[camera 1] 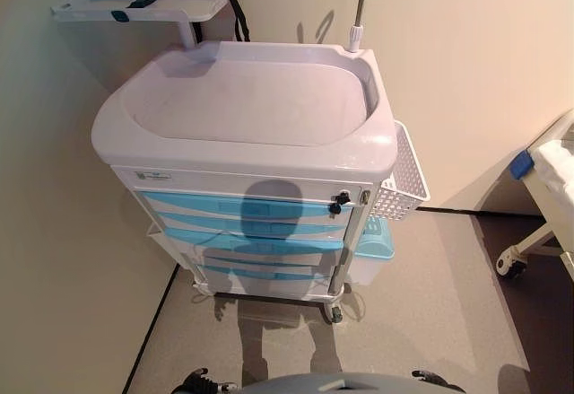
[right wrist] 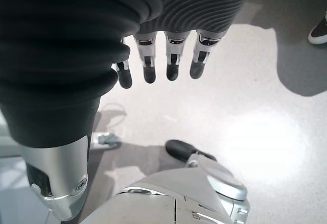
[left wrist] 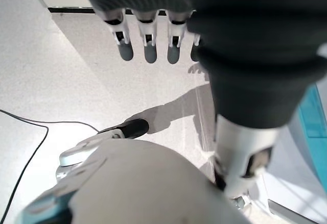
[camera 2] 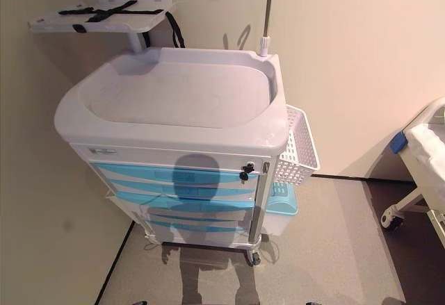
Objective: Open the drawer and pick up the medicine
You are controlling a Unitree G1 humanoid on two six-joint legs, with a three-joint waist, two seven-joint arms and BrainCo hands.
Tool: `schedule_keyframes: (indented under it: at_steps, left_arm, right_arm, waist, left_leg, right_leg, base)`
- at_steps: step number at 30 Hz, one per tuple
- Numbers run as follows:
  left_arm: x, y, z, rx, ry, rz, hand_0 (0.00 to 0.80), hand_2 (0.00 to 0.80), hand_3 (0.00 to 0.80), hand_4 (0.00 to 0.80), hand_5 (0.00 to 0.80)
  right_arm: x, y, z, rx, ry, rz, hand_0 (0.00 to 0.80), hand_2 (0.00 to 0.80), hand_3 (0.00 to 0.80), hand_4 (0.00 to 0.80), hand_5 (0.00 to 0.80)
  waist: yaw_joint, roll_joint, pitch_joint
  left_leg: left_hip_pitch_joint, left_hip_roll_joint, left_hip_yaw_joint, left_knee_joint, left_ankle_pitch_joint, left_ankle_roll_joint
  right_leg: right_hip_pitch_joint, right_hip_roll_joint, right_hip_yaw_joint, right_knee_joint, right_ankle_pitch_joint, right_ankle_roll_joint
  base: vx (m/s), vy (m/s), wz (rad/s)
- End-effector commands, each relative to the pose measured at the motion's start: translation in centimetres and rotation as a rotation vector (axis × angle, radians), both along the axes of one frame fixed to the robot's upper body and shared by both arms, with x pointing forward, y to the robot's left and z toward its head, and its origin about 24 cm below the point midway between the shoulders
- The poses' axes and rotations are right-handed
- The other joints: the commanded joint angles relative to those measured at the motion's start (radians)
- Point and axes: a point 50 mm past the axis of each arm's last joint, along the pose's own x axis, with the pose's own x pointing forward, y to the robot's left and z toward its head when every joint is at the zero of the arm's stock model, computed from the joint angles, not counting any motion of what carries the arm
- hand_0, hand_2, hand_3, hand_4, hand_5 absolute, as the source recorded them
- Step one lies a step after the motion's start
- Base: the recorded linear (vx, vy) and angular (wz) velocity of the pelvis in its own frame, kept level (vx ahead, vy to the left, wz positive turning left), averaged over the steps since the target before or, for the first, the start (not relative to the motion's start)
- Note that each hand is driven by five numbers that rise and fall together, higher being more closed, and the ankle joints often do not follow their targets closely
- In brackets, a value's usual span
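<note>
While both hands hang over the floor, left hand & right hand fingers straight, empty; cart drawers look closed, medicine unseen.

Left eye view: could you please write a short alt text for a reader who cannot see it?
A white plastic medical cart with closed light-blue drawers stands against a cream wall, its top tray bare. A white wire side basket hangs on its right, and a metal pole rises from its rear corner; both robot hands just show at the bottom edge.
</note>
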Motion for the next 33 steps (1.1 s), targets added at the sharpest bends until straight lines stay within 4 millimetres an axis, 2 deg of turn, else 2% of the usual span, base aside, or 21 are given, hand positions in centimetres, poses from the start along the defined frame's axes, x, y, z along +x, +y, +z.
schedule_keyframes:
  at_steps: [1,8,9,10,11,12,16,19,20,22,23,25,27,28,29,32,33]
  left_arm:
    - [1.4,0.5,0.3,0.022,-0.035,0.033,0.0,0.0,0.0,0.0,0.0]
    - [4.0,0.7,1.1,-0.007,-0.184,0.2,0.0,0.0,0.0,0.0,0.0]
    - [5.3,0.5,1.5,-0.051,-0.256,0.284,0.0,0.0,0.0,0.0,0.0]
    - [5.3,0.5,1.5,-0.051,-0.256,0.284,0.0,0.0,0.0,0.0,0.0]
    - [7.0,0.4,2.2,-0.083,-0.345,0.367,0.0,0.0,0.0,0.0,0.0]
    - [7.0,0.4,2.2,-0.083,-0.345,0.368,0.0,0.0,0.0,0.0,0.0]
    - [10.8,0.0,4.3,-0.205,-0.552,0.514,0.0,0.0,0.0,0.0,0.0]
    - [12.3,0.1,5.2,-0.261,-0.631,0.596,0.0,0.0,0.0,0.0,0.0]
    - [13.9,-0.2,6.2,-0.313,-0.704,0.651,0.0,0.0,0.0,0.0,0.0]
    - [14.6,-0.2,6.8,-0.342,-0.742,0.678,0.0,0.0,0.0,0.0,0.0]
    - [16.2,-0.7,8.0,-0.431,-0.814,0.717,0.0,0.0,0.0,0.0,0.0]
    - [16.6,-0.8,8.3,-0.46,-0.83,0.748,0.0,0.0,0.0,0.0,0.0]
    - [18.2,-1.6,9.7,-0.577,-0.896,0.776,0.0,0.0,0.0,0.0,0.0]
    - [19.6,-2.4,11.1,-0.691,-0.953,0.791,0.0,0.0,0.0,0.0,0.0]
    - [19.6,-2.4,11.1,-0.691,-0.953,0.791,0.0,0.0,0.0,0.0,0.0]
    - [21.9,-3.6,13.5,-0.847,-1.034,0.812,0.0,0.0,0.0,0.0,0.0]
    - [23.1,-4.2,14.8,-0.913,-1.075,0.821,0.0,0.0,0.0,0.0,0.0]
  right_arm:
    - [2.0,0.2,0.2,-0.011,-0.035,-0.006,0.0,0.0,0.0,0.0,0.0]
    - [2.6,0.2,0.3,-0.019,-0.064,-0.022,0.0,0.0,0.0,0.0,0.0]
    - [3.3,0.2,0.5,-0.023,-0.09,-0.018,0.0,0.0,0.0,0.0,0.0]
    - [3.3,0.2,0.5,-0.023,-0.091,-0.018,0.0,0.0,0.0,0.0,0.0]
    - [4.2,0.3,0.7,-0.027,-0.121,-0.013,0.0,0.0,0.0,0.0,0.0]
    - [4.3,0.3,0.7,-0.027,-0.121,-0.013,0.0,0.0,0.0,0.0,0.0]
    - [6.2,0.2,1.3,-0.038,-0.186,0.013,0.0,0.0,0.0,0.0,0.0]
    - [7.8,0.3,1.9,-0.037,-0.236,0.028,0.0,0.0,0.0,0.0,0.0]
    - [8.8,0.6,2.2,-0.035,-0.267,0.036,0.0,0.0,0.0,0.0,0.0]
    - [9.2,0.6,2.3,-0.034,-0.278,0.038,0.0,0.0,0.0,0.0,0.0]
    - [10.0,0.6,2.7,-0.035,-0.305,0.048,0.0,0.0,0.0,0.0,0.0]
    - [10.3,0.6,2.8,-0.036,-0.311,0.048,0.0,0.0,0.0,0.0,0.0]
    - [11.0,0.4,3.2,-0.039,-0.333,0.051,0.0,0.0,0.0,0.0,0.0]
    - [11.6,0.3,3.5,-0.038,-0.349,0.056,0.0,0.0,0.0,0.0,0.0]
    - [11.6,0.3,3.5,-0.038,-0.349,0.056,0.0,0.0,0.0,0.0,0.0]
    - [12.2,0.3,3.8,-0.036,-0.362,0.063,0.0,0.0,0.0,0.0,0.0]
    - [12.5,0.2,4.0,-0.036,-0.369,0.068,0.0,0.0,0.0,0.0,0.0]
  waist:
    - [-0.017,-0.047,0.025]
    - [-0.01,-0.067,0.056]
    - [-0.009,-0.074,0.078]
    - [-0.009,-0.074,0.077]
    - [-0.006,-0.081,0.104]
    - [-0.007,-0.081,0.102]
    - [-0.003,-0.09,0.154]
    - [-0.004,-0.097,0.184]
    - [-0.005,-0.103,0.206]
    - [-0.004,-0.107,0.214]
    - [-0.005,-0.112,0.233]
    - [-0.003,-0.113,0.239]
    - [-0.004,-0.113,0.253]
    - [-0.003,-0.115,0.264]
    - [-0.003,-0.115,0.263]
    - [-0.006,-0.116,0.272]
    - [-0.008,-0.116,0.275]
  left_leg:
    - [-0.019,-0.043,0.038,0.005,-0.017,0.027]
    - [-0.081,-0.058,0.029,0.084,-0.045,0.045]
    - [-0.126,-0.066,0.029,0.125,-0.052,0.048]
    - [-0.128,-0.066,0.029,0.127,-0.053,0.048]
    - [-0.18,-0.07,0.025,0.164,-0.055,0.049]
    - [-0.183,-0.07,0.025,0.166,-0.056,0.049]
    - [-0.283,-0.08,0.022,0.231,-0.062,0.057]
    - [-0.355,-0.082,0.022,0.282,-0.07,0.062]
    - [-0.41,-0.082,0.021,0.329,-0.079,0.068]
    - [-0.438,-0.084,0.02,0.352,-0.084,0.071]
    - [-0.484,-0.085,0.02,0.387,-0.09,0.074]
    - [-0.505,-0.085,0.019,0.408,-0.098,0.076]
    - [-0.553,-0.088,0.019,0.446,-0.105,0.078]
    - [-0.593,-0.091,0.016,0.482,-0.114,0.082]
    - [-0.595,-0.091,0.016,0.483,-0.114,0.082]
    - [-0.652,-0.094,0.015,0.523,-0.124,0.086]
    - [-0.678,-0.094,0.016,0.545,-0.131,0.087]
  right_leg:
    - [-0.019,-0.018,0.039,0.009,-0.03,0.061]
    - [-0.063,-0.032,0.051,0.071,-0.05,0.052]
    - [-0.098,-0.036,0.057,0.093,-0.05,0.049]
    - [-0.1,-0.036,0.057,0.094,-0.05,0.049]
    - [-0.143,-0.037,0.058,0.117,-0.048,0.047]
    - [-0.146,-0.037,0.058,0.118,-0.048,0.047]
    - [-0.253,-0.036,0.061,0.192,-0.055,0.042]
    - [-0.33,-0.042,0.069,0.251,-0.06,0.039]
    - [-0.382,-0.049,0.072,0.294,-0.067,0.036]
    - [-0.406,-0.051,0.072,0.312,-0.069,0.035]
    - [-0.454,-0.056,0.073,0.344,-0.073,0.034]
    - [-0.472,-0.057,0.075,0.362,-0.08,0.033]
    - [-0.521,-0.065,0.074,0.399,-0.087,0.031]
    - [-0.56,-0.068,0.08,0.431,-0.091,0.03]
    - [-0.561,-0.068,0.08,0.432,-0.092,0.03]
    - [-0.619,-0.076,0.081,0.469,-0.097,0.029]
    - [-0.648,-0.078,0.083,0.488,-0.102,0.027]
  base:
    - [0.033,0.011,0.03]
    - [-0.019,0.007,0.04]
    - [-0.075,0.006,0.06]
    - [-0.179,-0.002,0.12]
    - [-0.106,-0.007,0.15]
    - [-0.14,-0.01,0.2]
    - [-0.133,0.01,0.1]
    - [-0.153,0.037,0.03]
    - [-0.143,0.03,0.04]
    - [-0.119,0.028,0.02]
    - [-0.107,0.027,0.03]
    - [-0.074,0.024,0.02]
    - [-0.093,0.043,0.01]
    - [-0.071,0.038,0.01]
    - [-0.071,0.034,0.03]
    - [-0.065,0.038,0.04]
    - [-0.048,0.038,0.02]
